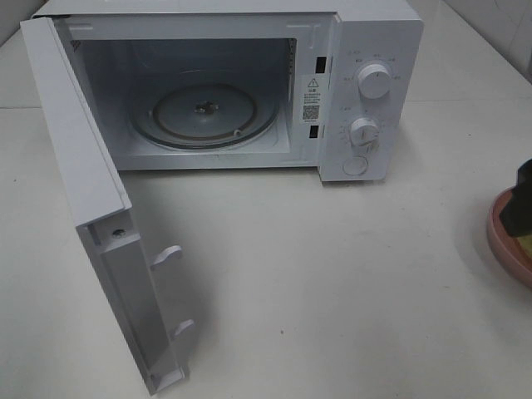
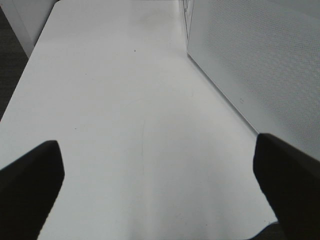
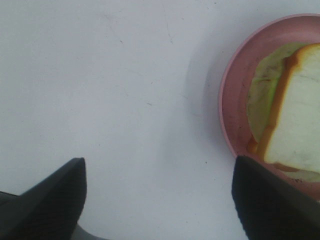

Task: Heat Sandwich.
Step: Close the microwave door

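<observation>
The sandwich (image 3: 300, 110), white bread with a tan-orange crust and a green layer under it, lies on a round pink plate (image 3: 235, 100). My right gripper (image 3: 160, 200) stands open over the bare table just beside the plate, one finger (image 3: 270, 205) overlapping the plate's rim. Nothing is between its fingers. In the exterior high view the plate (image 1: 503, 241) shows at the far right edge with the dark right gripper (image 1: 524, 199) above it. My left gripper (image 2: 160, 185) is open over the table, next to the microwave door (image 2: 250, 60); the exterior high view does not show it.
A white microwave (image 1: 374, 33) stands at the back with its door (image 1: 75, 166) swung wide toward the front left. A glass turntable (image 1: 208, 112) lies in the cavity. Two knobs (image 1: 372, 81) and a button are on its right panel. White table (image 1: 332, 291) lies in front.
</observation>
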You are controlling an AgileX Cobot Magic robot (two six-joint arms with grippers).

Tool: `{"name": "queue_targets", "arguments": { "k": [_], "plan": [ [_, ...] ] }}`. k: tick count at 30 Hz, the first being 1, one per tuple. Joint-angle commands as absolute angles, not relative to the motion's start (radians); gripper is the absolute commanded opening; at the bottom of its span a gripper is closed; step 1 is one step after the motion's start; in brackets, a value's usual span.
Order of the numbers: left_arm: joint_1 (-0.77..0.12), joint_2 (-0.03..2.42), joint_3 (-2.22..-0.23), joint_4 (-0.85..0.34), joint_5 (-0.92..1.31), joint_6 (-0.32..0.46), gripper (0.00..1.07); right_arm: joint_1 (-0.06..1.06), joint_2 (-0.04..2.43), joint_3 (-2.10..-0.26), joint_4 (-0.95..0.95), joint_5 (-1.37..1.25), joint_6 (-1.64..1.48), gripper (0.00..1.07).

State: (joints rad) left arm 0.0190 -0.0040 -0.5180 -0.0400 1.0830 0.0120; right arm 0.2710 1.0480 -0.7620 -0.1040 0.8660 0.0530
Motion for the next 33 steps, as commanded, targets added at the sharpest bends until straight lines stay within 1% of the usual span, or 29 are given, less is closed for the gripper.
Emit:
{"name": "queue_targets", "arguments": {
  "k": [1,3,7,12,16,21,22,25,26,29,33],
  "plan": [
    [0.021,-0.019,-0.517,-0.041,1.071,0.012,0.98,0.268,0.964,-0.763,-0.101,0.93,0.042,0.76],
    [0.021,-0.019,-0.517,-0.041,1.071,0.012,0.98,0.268,0.939,-0.763,-0.101,0.946,0.042,0.76],
    [0.021,-0.019,-0.517,-0.041,1.071,0.012,0.98,0.268,0.803,-0.763,-0.101,1.028,0.042,0.76],
    [0.021,-0.019,-0.517,-0.041,1.071,0.012,0.98,0.268,0.744,-0.763,-0.101,1.072,0.042,0.76],
    [0.021,-0.019,-0.517,-0.041,1.071,0.012,0.98,0.268,0.59,-0.763,-0.118,1.127,0.042,0.76],
    [0.021,-0.019,-0.517,-0.041,1.071,0.012,0.98,0.267,0.507,-0.747,-0.145,1.125,0.042,0.76],
    [0.021,-0.019,-0.517,-0.041,1.071,0.012,0.98,0.263,0.453,-0.73,-0.151,1.123,0.041,0.76],
    [0.021,-0.019,-0.517,-0.041,1.071,0.012,0.98,0.239,0.412,-0.71,-0.147,1.123,0.042,0.76],
    [0.021,-0.019,-0.517,-0.041,1.071,0.012,0.98,0.202,0.374,-0.685,-0.146,1.123,0.042,0.76],
    [0.021,-0.019,-0.517,-0.041,1.071,0.012,0.98,0.156,0.283,-0.626,-0.146,1.112,0.043,0.76],
    [0.021,-0.019,-0.517,-0.041,1.071,0.012,0.98,0.131,0.207,-0.566,-0.141,1.084,0.043,0.76]
  ]
}}
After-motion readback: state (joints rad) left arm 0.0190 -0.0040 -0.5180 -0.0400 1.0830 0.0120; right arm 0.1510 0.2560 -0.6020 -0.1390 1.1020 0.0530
